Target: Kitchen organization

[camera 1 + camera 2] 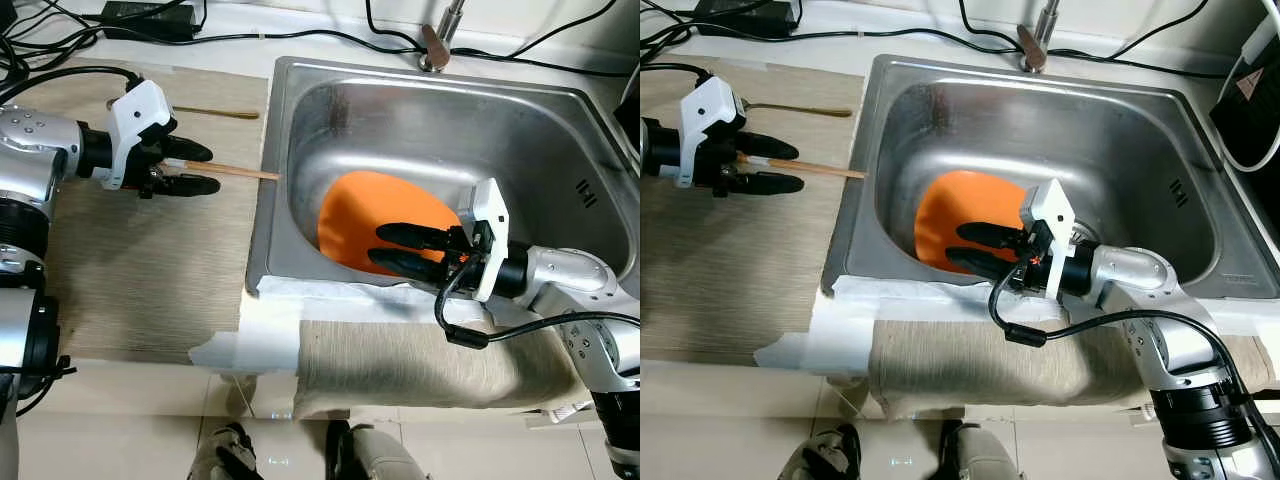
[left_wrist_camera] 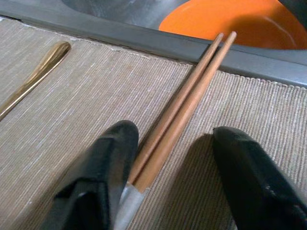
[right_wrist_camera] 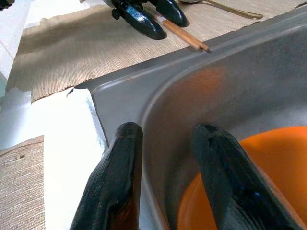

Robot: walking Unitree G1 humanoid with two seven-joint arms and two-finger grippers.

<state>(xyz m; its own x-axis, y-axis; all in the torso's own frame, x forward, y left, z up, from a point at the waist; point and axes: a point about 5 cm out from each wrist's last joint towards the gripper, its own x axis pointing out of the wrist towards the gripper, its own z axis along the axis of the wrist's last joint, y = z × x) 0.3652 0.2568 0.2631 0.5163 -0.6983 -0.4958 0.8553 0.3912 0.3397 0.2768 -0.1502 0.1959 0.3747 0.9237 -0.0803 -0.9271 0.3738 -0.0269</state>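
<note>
From the left eye view, the left gripper (image 1: 190, 167) is out over the woven mat (image 1: 140, 290) beside the sink (image 1: 560, 120), fingers spread fairly wide either side of a pair of wooden chopsticks (image 1: 235, 173) whose tips reach the sink's rim. The right gripper (image 1: 405, 250) sits inside the sink, fingers a moderate gap apart, over an orange plate (image 1: 370, 205) lying on the basin floor; can't tell if it actually touches it. A gold spoon (image 1: 215, 113) lies further back on the mat, well apart from the chopsticks

Right eye view is the same scene, plus more of the right arm and its cable

Left wrist view gets the close detail: the chopsticks (image 2: 184, 108) lie flat on the mat side by side, close against one finger (image 2: 103, 165), clear of the other, so not clamped

Right wrist view shows its two fingers (image 3: 218, 167) apart, one above the rim, the other over the plate (image 3: 249, 187), nothing between them
</note>
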